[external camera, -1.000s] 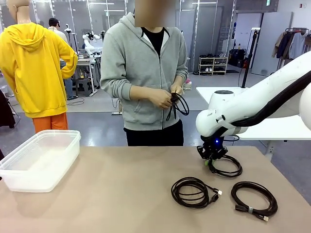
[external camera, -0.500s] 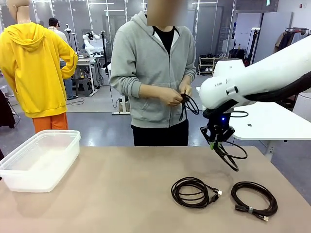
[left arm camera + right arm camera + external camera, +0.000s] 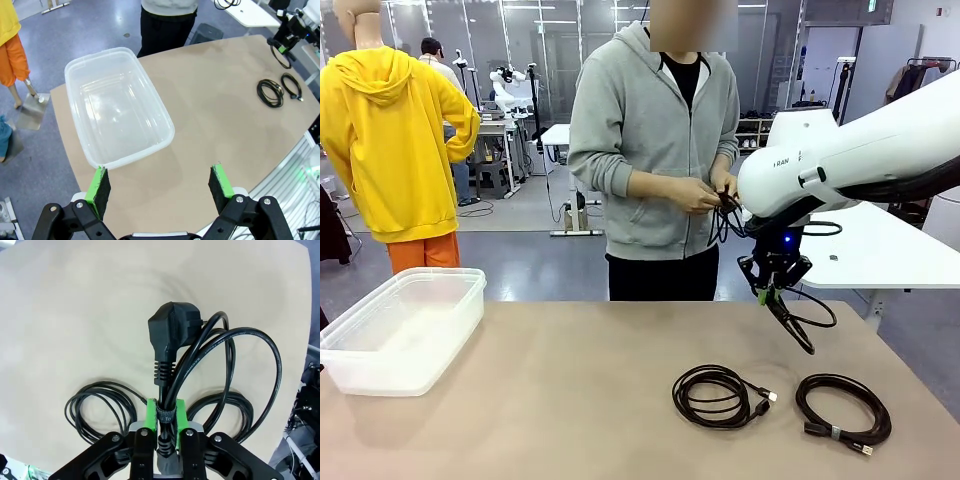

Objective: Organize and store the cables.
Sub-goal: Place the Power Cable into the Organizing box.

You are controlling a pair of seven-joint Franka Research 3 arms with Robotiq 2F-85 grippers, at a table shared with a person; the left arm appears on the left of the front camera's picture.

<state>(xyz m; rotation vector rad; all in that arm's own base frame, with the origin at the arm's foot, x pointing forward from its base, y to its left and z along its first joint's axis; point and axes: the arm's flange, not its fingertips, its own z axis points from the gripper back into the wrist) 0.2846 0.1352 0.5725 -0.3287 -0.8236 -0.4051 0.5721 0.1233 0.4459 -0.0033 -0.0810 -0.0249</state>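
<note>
Held cable [image 3: 194, 360]: black loop with plug [image 3: 172, 330], lifted above the table [image 3: 570, 400]. It is clamped at its tie between the pads of the right gripper [image 3: 166, 409], jaws nearly closed.
Coil [image 3: 718, 396] and tied coil [image 3: 842, 408]: flat on the table, near right.
Fourth cable [image 3: 725, 215]: in the person's hands [image 3: 695, 193], partly hidden behind the right arm.
Left gripper [image 3: 159, 176]: spread wide, empty, short of the clear bin [image 3: 120, 110].

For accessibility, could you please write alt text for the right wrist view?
The right gripper is shut on a coiled black power cable at its tie band, plug pointing away. A second cable and a third cable lie on the tan table below.
</note>
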